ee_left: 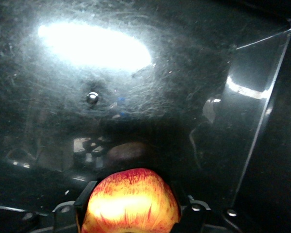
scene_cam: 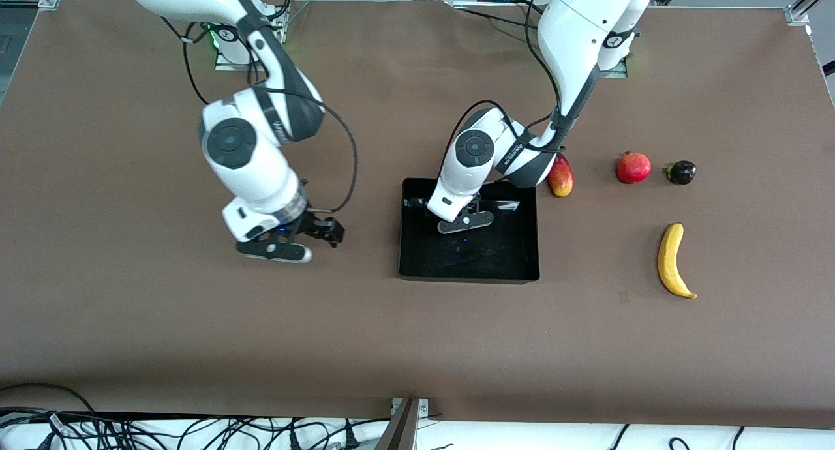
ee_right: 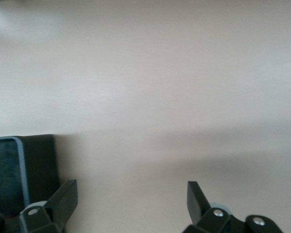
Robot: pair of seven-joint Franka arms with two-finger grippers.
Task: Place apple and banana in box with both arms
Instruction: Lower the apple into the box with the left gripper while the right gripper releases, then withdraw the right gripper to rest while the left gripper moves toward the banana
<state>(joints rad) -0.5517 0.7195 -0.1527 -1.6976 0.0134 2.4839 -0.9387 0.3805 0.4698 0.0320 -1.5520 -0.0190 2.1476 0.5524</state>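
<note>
Red-and-yellow apple (ee_left: 131,201), firm, smooth and probably slippery, pinched across its widest girth by the left gripper (scene_cam: 464,220) over the black box (scene_cam: 531,241); right gripper (ee_right: 131,201) spread, empty, over the table.

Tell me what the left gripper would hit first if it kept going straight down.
Probably the box floor. The left gripper, shut on the apple, points straight at that bare black bottom; the apple would likely touch first.

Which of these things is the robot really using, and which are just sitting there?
For the job:
- apple, held in the left gripper over the box
- banana on the table
- right gripper, open, empty, beside the box

Just lying about:
- mango
- pomegranate
- small dark fruit
</note>
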